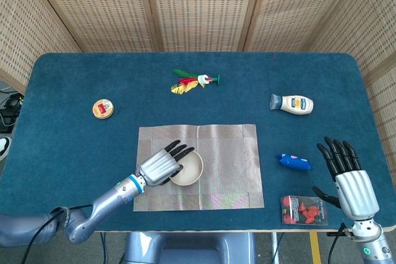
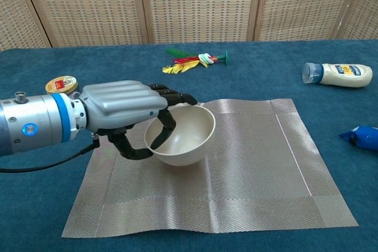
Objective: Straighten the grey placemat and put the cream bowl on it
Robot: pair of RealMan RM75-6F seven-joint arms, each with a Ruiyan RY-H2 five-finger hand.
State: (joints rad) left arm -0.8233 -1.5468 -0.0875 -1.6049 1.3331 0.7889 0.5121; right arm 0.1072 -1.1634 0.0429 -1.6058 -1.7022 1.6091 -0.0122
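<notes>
Cream bowl in left hand over grey placemat, right hand head view only

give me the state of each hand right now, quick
Left hand: holding the cream bowl by its rim, over the grey placemat.
Right hand: open, holding nothing, fingers spread.

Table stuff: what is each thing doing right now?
Cream bowl: upright over the mat, gripped by the left hand.
Left hand: holding the bowl's rim.
Grey placemat: spread flat, a bit rippled.
Right hand: open, holding nothing.
Sauce bottle: lying on its side.
</notes>
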